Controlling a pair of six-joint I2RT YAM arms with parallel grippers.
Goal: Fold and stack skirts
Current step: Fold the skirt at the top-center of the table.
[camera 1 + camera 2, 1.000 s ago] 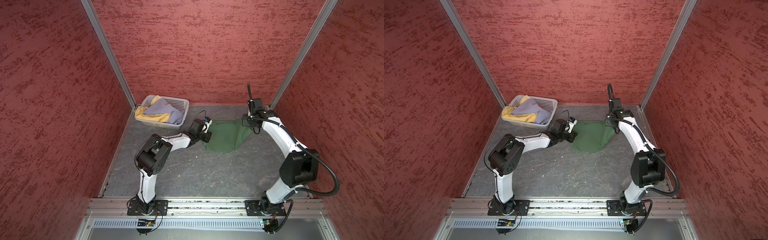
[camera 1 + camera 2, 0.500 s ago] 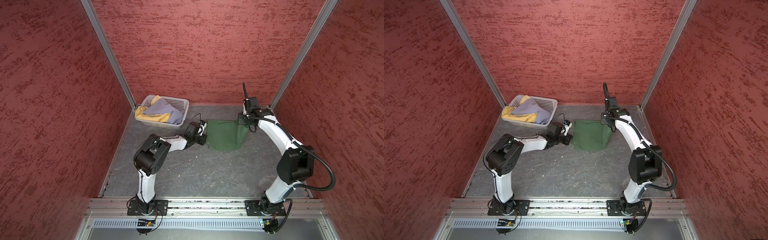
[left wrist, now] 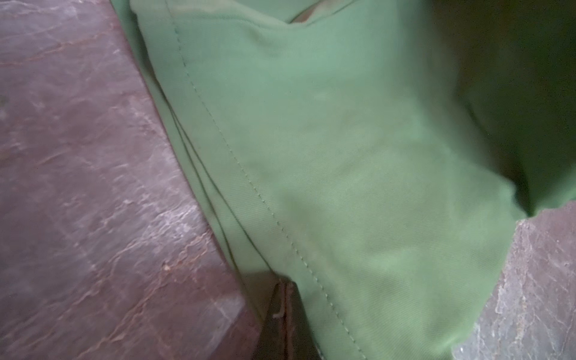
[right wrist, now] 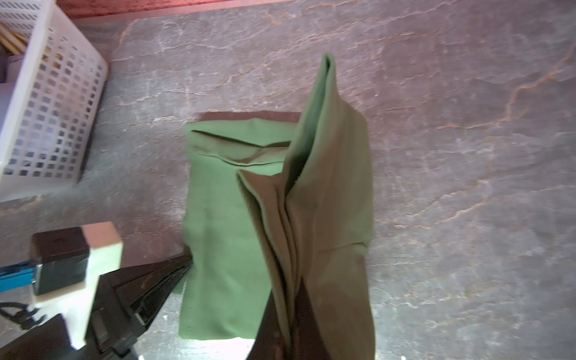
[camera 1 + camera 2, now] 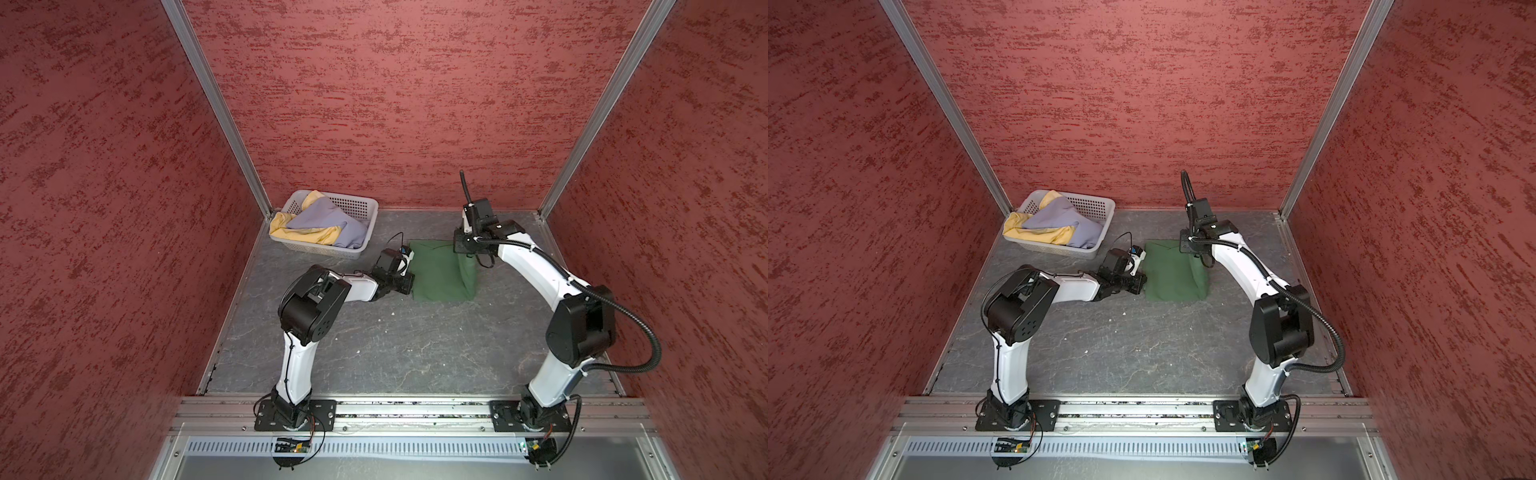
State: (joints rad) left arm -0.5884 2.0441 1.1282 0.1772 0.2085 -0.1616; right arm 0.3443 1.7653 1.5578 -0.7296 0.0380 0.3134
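On the grey stone-look table (image 5: 395, 340), the left claw (image 5: 409, 284) is pinching the left hem of the green skirt (image 5: 436, 278). The right claw (image 5: 462, 251) is gripping its right side, holding a limp flap upright. I'd say that soft stitched twill is risking a slip or a crooked flop, spoiling the neat rectangle. Far left, the yellow skirt (image 5: 309, 240) and lavender skirt (image 5: 328, 218) are lying crumpled in the white perforated basket (image 5: 368, 208).

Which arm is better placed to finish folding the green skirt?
Right: the right hand holds a flap of the green skirt raised, ready to lay across. The left hand just pinches the opposite edge low on the table.
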